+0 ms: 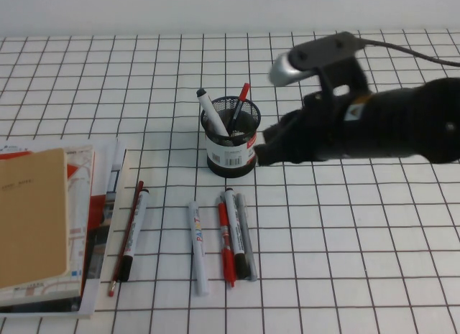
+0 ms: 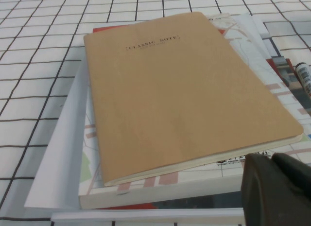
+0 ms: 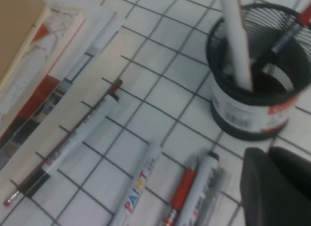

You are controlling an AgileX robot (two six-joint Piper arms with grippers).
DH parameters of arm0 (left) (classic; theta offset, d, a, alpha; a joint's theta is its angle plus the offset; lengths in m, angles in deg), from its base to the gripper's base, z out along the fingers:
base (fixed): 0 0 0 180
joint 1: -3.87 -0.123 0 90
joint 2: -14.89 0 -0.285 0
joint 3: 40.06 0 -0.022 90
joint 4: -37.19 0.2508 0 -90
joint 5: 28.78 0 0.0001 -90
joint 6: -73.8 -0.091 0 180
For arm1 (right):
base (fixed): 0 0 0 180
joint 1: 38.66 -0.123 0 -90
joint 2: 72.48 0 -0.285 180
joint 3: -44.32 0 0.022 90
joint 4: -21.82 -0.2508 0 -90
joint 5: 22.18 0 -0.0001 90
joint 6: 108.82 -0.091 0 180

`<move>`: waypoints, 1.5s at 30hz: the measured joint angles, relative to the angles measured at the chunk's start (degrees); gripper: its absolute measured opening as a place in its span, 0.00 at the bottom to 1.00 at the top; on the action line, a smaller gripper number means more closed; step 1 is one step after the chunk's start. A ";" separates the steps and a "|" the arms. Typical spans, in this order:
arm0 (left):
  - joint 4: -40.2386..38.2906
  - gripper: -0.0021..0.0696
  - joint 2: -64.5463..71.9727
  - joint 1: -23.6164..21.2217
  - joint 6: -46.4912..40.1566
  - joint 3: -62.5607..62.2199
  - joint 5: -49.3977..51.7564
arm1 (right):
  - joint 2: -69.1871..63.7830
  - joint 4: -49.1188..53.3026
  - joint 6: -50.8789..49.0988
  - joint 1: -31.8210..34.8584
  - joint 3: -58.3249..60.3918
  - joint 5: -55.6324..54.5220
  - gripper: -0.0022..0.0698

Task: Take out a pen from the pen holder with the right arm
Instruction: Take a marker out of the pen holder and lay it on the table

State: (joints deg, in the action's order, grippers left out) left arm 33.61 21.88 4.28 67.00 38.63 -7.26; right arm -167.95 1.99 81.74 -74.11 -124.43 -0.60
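A black mesh pen holder (image 1: 230, 140) stands mid-table, holding a white marker with a black cap (image 1: 210, 111) and a red pen (image 1: 239, 104). My right gripper (image 1: 260, 153) is shut and empty, just right of the holder at about its height. In the right wrist view the holder (image 3: 255, 107) is close, with the white marker (image 3: 235, 36) and the red pen (image 3: 291, 26) leaning inside; the right gripper (image 3: 269, 157) hangs above the table beside it. My left gripper (image 2: 271, 160) is shut, short of the book stack's near edge.
Several loose pens lie in front of the holder: a white paint pen (image 1: 198, 248), a red marker (image 1: 227, 244), a black-capped marker (image 1: 237, 233), and further left a marker (image 1: 134, 230) beside a red pencil (image 1: 123, 244). A stack of books (image 1: 43, 226) fills the left front.
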 joint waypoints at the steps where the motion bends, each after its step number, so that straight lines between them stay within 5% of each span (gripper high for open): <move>1: 0.00 0.02 0.00 0.00 0.00 0.00 0.00 | -1.59 0.85 0.39 -0.83 -2.08 -0.29 0.02; 5: 0.00 0.02 0.00 0.00 0.00 0.00 0.00 | -8.95 1.37 4.81 -3.51 -8.86 -1.60 0.12; 12: 0.00 0.02 0.00 0.00 0.00 0.00 0.00 | -17.38 0.93 9.09 -4.01 -14.04 -11.33 0.46; 15: 0.00 0.02 0.00 0.00 0.00 0.00 0.00 | -20.02 0.93 9.96 -4.01 -14.26 -16.64 0.52; 26: 0.00 0.02 0.00 0.00 0.00 0.00 0.00 | -26.18 1.40 12.70 -4.01 -14.36 -33.31 0.54; 45: 0.00 0.02 0.00 0.00 0.00 0.00 0.00 | -29.30 3.50 13.49 -4.01 -19.50 -30.81 0.54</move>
State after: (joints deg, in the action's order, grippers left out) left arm 33.61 21.88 4.28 67.00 38.63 -7.26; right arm -197.25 5.49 95.23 -78.12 -143.93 -31.40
